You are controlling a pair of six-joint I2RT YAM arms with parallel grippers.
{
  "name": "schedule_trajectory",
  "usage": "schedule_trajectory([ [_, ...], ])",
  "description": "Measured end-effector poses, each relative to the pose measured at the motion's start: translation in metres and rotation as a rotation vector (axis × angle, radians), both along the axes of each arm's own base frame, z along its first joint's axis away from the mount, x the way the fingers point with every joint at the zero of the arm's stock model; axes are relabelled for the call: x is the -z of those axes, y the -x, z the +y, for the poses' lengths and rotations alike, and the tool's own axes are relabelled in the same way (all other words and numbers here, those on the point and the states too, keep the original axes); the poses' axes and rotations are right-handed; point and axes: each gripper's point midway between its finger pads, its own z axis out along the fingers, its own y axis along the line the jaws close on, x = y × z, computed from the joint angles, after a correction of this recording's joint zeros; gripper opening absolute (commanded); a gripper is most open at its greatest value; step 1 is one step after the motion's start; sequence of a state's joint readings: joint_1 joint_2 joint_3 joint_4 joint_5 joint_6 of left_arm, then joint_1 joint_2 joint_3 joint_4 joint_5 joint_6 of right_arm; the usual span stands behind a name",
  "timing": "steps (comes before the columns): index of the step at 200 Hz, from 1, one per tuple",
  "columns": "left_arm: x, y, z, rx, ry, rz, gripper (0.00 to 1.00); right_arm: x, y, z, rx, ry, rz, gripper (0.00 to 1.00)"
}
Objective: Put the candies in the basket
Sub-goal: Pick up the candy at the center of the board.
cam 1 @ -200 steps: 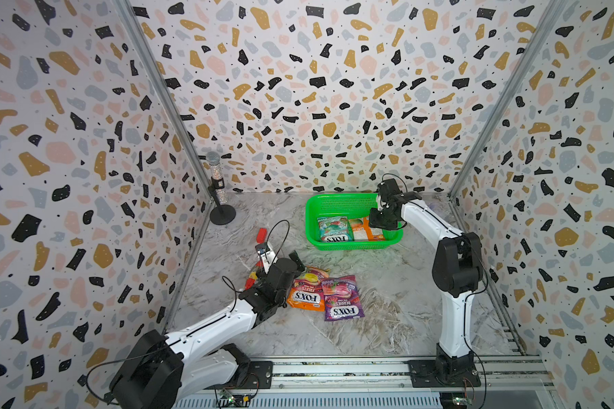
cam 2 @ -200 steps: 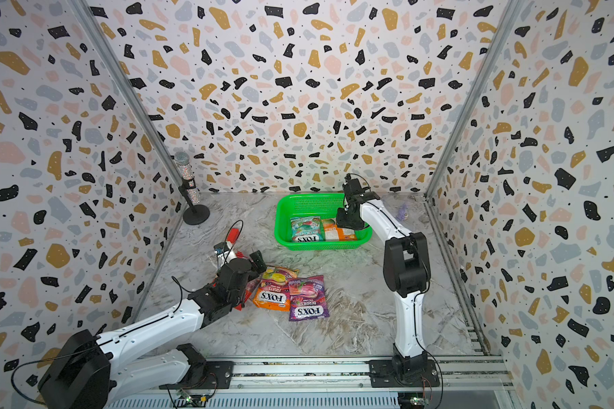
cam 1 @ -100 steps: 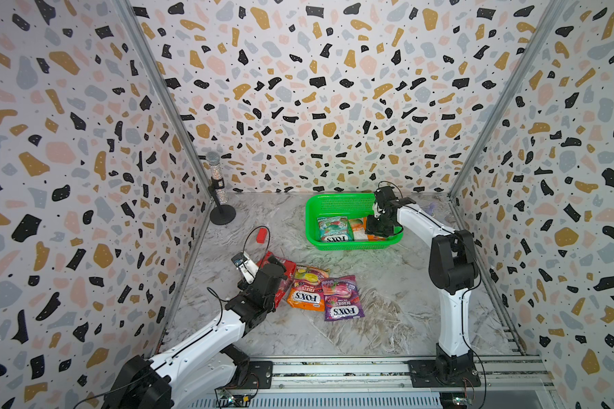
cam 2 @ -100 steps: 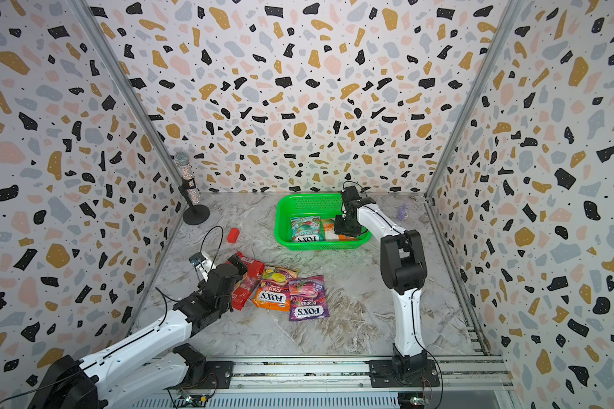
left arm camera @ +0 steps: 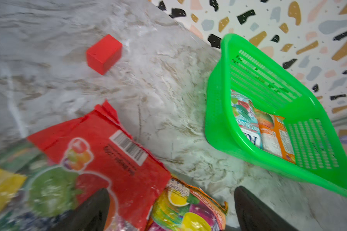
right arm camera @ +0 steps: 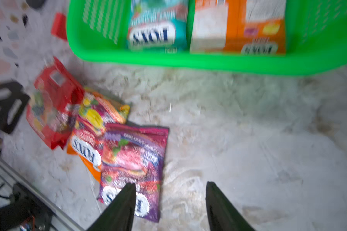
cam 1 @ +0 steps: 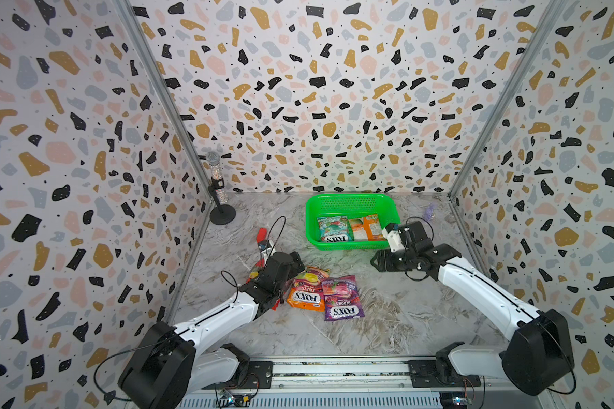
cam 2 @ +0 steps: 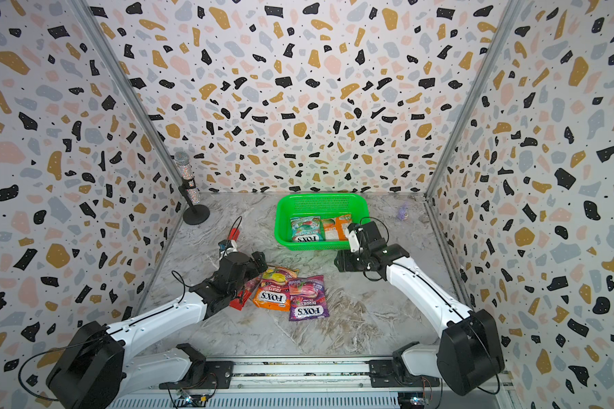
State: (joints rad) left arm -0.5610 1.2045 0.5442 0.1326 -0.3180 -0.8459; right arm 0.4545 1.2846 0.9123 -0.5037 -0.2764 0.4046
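So two of the five candy bags are done: the teal bag (cam 1: 335,229) and the orange bag (cam 1: 366,227) lie side by side in the green basket (cam 1: 348,245). The other three are out on the table (cam 1: 387,318) in a little pile in front of it: red bag (left arm camera: 108,152), orange-yellow bag (cam 1: 307,290) and purple bag (cam 1: 341,297), edges overlapping.

Left pincer (left arm camera: 172,189) is spread wide and low over the red and orange-yellow bags, gripping nothing as far as I can see. Right pincer (right arm camera: 170,184) is open and empty too, hanging between the basket and the purple bag.

What worries me:
- The bags are glossy and flat. A pinch on a flat face will probably just skid off, so it needs an edge.
- Because they overlap, lifting one could drag its neighbour along and drop it halfway.
- Both arms are aimed at the same small pile, so they could bump each other.
- The right arm sits just beside the basket's near corner, and a sloppy swing could shove the basket.
- The little red block (left arm camera: 104,53) is near the red bag and is not candy.
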Motion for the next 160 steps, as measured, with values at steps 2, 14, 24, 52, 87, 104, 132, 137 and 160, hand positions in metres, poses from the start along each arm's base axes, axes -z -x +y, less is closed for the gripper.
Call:
schedule_trajectory([
  [2,0.000,0.000,-0.002,0.009,0.004,0.001,1.00,0.005,0.004,0.000,-0.003,0.000,0.012,0.62],
  [14,0.005,-0.001,-0.013,0.059,0.020,0.021,1.00,0.035,0.027,-0.003,-0.023,0.008,0.087,0.62],
  [24,0.009,-0.001,-0.020,0.092,0.028,0.035,1.00,0.056,0.043,-0.005,-0.035,0.012,0.144,0.62],
  [52,0.015,0.002,-0.028,0.138,0.042,0.059,1.00,0.080,0.067,0.004,-0.062,-0.009,0.224,0.61],
  [87,0.012,0.001,-0.030,0.149,0.044,0.048,1.00,0.086,0.065,0.029,-0.107,-0.047,0.218,0.58],
  [104,0.012,0.001,-0.031,0.153,0.043,0.046,1.00,0.093,0.066,0.036,-0.122,-0.042,0.230,0.56],
  [132,0.010,0.001,-0.031,0.154,0.041,0.038,1.00,0.102,0.065,0.045,-0.139,-0.027,0.251,0.52],
  [137,0.009,0.000,-0.030,0.152,0.040,0.035,1.00,0.102,0.063,0.047,-0.141,-0.026,0.247,0.51],
  [160,0.003,0.000,-0.028,0.145,0.039,0.016,1.00,0.103,0.059,0.054,-0.147,-0.023,0.238,0.47],
])
